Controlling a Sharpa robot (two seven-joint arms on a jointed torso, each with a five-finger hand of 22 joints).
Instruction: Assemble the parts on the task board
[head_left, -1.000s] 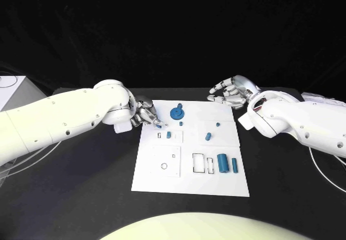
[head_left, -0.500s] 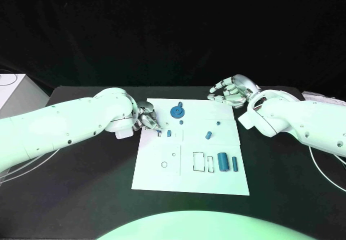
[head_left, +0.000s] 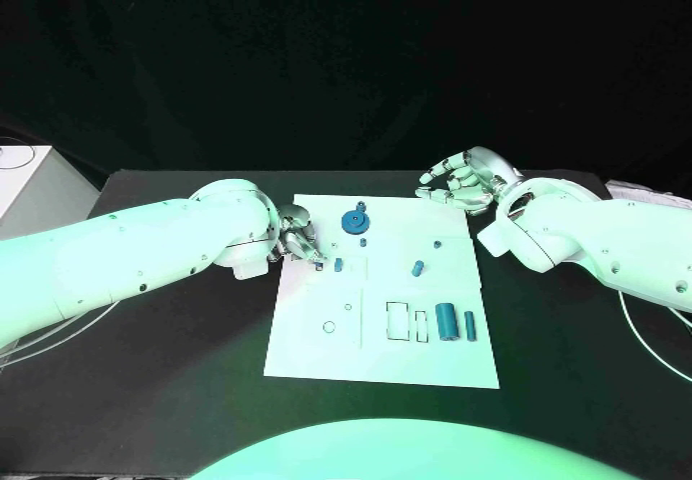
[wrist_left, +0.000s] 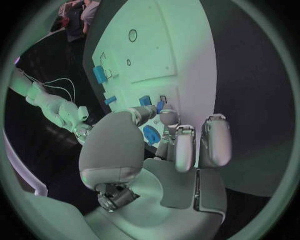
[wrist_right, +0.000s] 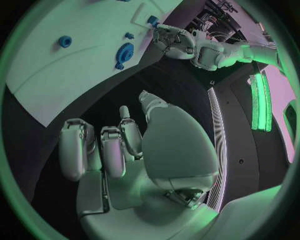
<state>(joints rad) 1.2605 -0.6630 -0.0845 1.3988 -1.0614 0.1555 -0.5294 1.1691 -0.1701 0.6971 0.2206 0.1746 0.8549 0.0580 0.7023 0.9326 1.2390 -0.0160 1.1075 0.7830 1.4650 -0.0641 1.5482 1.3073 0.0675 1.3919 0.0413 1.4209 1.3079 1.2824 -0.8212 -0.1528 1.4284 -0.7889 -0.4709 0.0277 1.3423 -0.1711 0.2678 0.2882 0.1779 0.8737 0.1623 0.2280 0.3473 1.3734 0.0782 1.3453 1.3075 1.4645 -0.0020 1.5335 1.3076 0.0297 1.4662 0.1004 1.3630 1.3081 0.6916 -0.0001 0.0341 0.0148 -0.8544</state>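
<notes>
Black table (head_left: 173, 400), white task board (head_left: 378, 350) at its middle.
Left hand (head_left: 299, 241) pinches a small blue part (head_left: 319, 264) at the board's left edge, likely seating it; right hand (head_left: 464, 180), fingers loosely apart and holding nothing, waits beyond the far right corner.

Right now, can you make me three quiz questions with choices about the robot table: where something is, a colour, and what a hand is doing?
1. Where is the left hand?
A. at the task board's left edge
B. off the table
C. on the board's near edge

2. What colour are the parts?
A. red
B. blue
C. yellow

3. What is the right hand doing?
A. gripping a part
B. pressing the board
C. holding nothing, fingers curled

Answers:
1 A, its fingers sit by the board's left edge in the head view.
2 B, every small piece on the white plate is blue.
3 C, the right wrist view shows its palm bare, off the board.
</notes>
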